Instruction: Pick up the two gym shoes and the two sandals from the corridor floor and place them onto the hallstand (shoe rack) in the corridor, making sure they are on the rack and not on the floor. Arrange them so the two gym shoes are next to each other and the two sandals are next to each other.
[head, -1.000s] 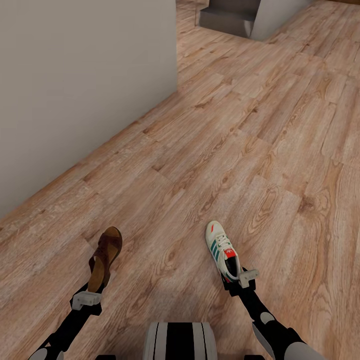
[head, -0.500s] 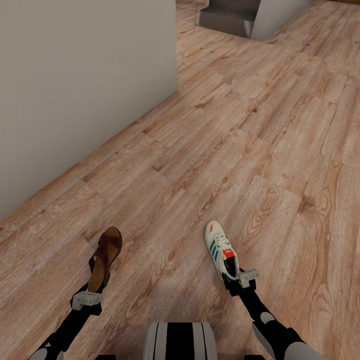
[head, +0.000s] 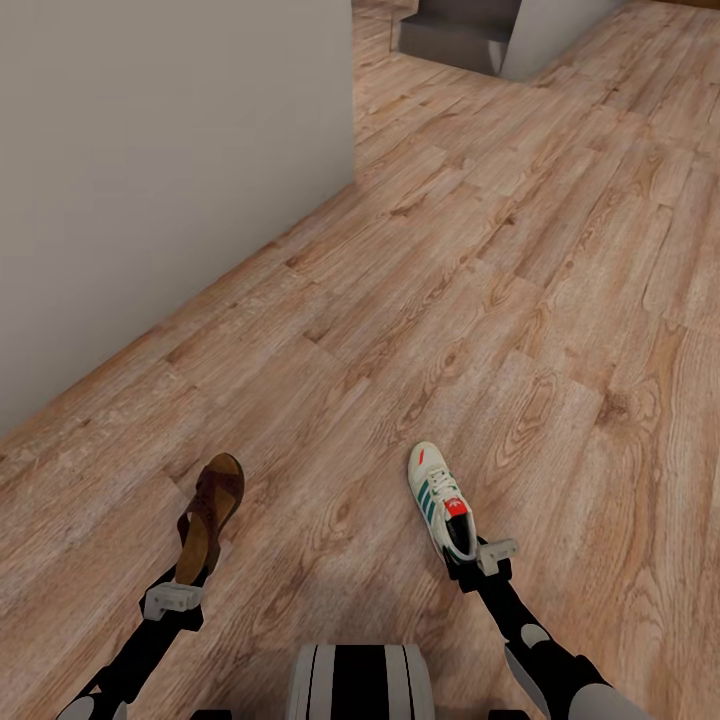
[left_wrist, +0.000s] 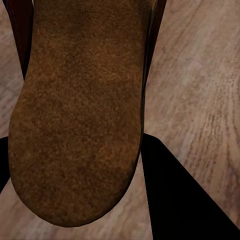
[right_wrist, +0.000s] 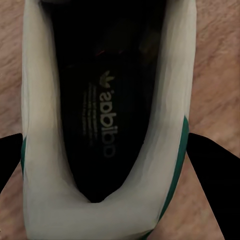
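Gripper work first: the right gripper (head: 470, 562) was clamped on the heel of a gym shoe (head: 440, 497), whose toe pointed away from the robot above the corridor floor (head: 520, 300). From the right wrist camera the gym shoe (right_wrist: 105, 125) showed its dark lining between the black fingertips (right_wrist: 220, 180). Over on the other side, the left gripper (head: 182, 585) gripped the heel end of a sandal (head: 210, 515), held upright with the footbed facing up. From the left wrist camera the sandal (left_wrist: 80, 110) showed its brown footbed. Beyond them a pale wall (head: 150, 180) ran along the left, and a grey step (head: 455, 35) lay well apart at the far end.
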